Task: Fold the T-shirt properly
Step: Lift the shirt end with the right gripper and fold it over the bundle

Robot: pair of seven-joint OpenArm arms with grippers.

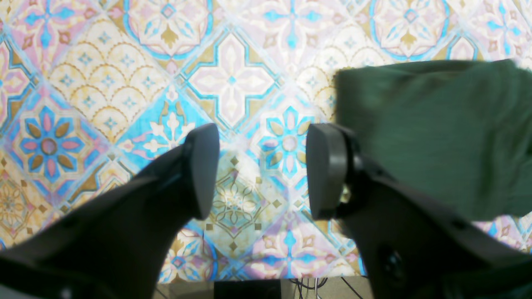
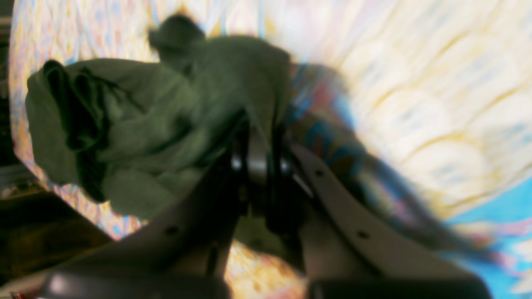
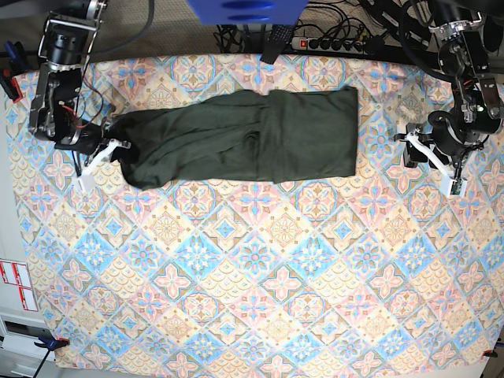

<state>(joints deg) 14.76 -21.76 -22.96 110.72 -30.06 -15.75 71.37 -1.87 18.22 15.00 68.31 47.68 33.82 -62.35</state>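
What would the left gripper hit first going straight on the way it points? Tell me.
Probably only the patterned tablecloth. The left gripper stands open over bare cloth, and the T-shirt lies off to one side of its line, though depth is hard to judge.

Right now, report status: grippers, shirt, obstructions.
Right gripper shut on T-shirt at its end. Left gripper open, empty, beside the shirt's other end. Shirt partly folded on the patterned cloth. Nothing in the way.

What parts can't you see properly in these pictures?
- Right wrist view: heavy blur; the T-shirt bunches around the right gripper, hiding its fingertips.
- Left wrist view: the T-shirt runs off the right edge; the left gripper covers part of the patterned tablecloth.
- Base view: folded layers hide the sleeves and collar.
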